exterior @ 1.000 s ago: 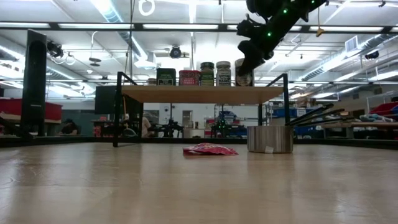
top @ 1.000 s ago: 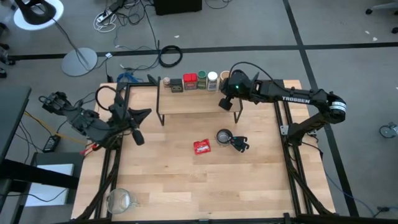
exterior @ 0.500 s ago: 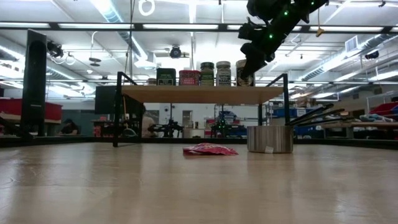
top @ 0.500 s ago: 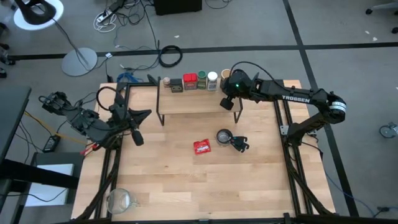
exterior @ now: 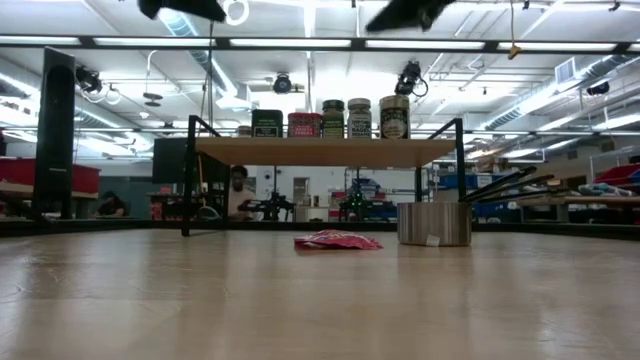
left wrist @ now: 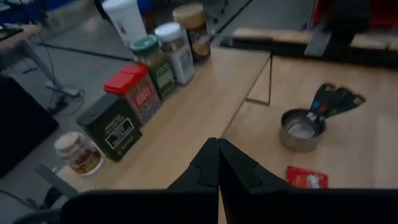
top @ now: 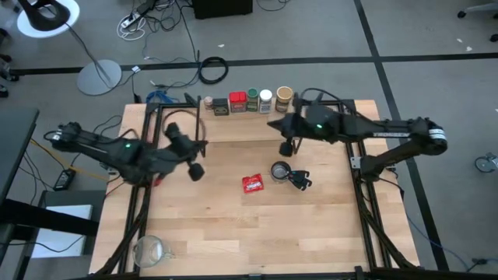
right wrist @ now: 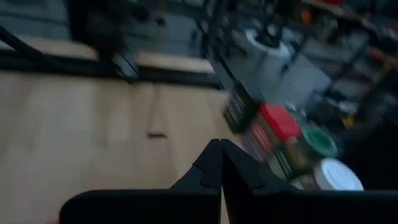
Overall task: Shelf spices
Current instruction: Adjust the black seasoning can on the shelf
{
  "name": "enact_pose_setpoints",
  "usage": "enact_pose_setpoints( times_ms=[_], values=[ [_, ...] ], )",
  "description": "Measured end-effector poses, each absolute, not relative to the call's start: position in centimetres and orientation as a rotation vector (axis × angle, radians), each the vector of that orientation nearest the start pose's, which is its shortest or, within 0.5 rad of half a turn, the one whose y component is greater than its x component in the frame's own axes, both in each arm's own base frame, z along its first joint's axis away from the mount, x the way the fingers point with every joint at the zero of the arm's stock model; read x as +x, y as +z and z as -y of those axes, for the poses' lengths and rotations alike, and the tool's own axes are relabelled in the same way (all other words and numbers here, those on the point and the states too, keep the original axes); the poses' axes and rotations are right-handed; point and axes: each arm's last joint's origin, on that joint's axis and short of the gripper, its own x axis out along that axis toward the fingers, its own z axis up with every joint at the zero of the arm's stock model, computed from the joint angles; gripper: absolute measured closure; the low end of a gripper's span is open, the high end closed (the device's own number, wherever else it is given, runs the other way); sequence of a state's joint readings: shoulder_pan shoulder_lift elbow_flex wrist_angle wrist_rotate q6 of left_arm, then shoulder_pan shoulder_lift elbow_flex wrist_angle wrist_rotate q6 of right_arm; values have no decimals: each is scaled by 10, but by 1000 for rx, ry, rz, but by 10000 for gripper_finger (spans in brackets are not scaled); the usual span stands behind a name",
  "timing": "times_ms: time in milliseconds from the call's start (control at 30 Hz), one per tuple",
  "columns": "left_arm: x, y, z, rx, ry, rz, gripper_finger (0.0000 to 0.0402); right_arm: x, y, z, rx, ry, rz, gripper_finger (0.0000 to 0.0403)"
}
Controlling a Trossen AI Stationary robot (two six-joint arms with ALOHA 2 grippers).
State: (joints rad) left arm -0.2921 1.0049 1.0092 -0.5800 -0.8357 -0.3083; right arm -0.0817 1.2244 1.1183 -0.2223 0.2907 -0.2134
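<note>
The spices stand in a row along the far edge of the shelf (top: 241, 131): a dark square tin (top: 221, 107), a red tin (top: 237, 103), a green jar (top: 251, 99), a white-capped jar (top: 266, 99) and a tan-lidded jar (top: 284, 96). A small jar (left wrist: 78, 152) stands at the row's left end. My left gripper (top: 198, 145) hangs shut in the air at the shelf's left end. My right gripper (top: 272, 123) hangs shut above the shelf's right part, apart from the jars. Both wrist views show shut fingers with nothing between them (left wrist: 217, 163) (right wrist: 221, 158).
On the tabletop, on the near side of the shelf, lie a flat red packet (top: 252, 183) and a round metal cup (top: 280, 170) with a black handle (top: 299, 180). A glass object (top: 148, 250) sits at the near left corner.
My right gripper has risen and swung away from the tan-lidded jar toward the table's near edge, staying shut; the jar stays upright on the shelf. My left gripper has moved toward the table's right, up to the shelf's left end, still shut.
</note>
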Motion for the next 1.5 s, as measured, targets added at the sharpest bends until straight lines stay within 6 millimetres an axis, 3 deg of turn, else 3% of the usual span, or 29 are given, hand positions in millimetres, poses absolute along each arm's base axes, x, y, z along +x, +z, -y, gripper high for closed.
enact_pose_setpoints(
  times_ms=[300, 600, 800, 1100, 1500],
  values=[
    [221, 333, -2, 28, 626, -454, 398, 228, 386, -34, -278, -220, -223, 403],
    [221, 331, -47, -1, 641, -505, 398, 216, 383, -86, -348, -195, -218, 403],
    [230, 321, -68, 5, 543, -566, 398, 213, 378, -113, -377, -171, -211, 403],
    [237, 306, -98, -11, 553, -628, 398, 199, 375, -142, -411, -160, -195, 403],
    [237, 297, -121, -43, 611, -650, 398, 191, 376, -150, -423, -177, -182, 403]
  ],
)
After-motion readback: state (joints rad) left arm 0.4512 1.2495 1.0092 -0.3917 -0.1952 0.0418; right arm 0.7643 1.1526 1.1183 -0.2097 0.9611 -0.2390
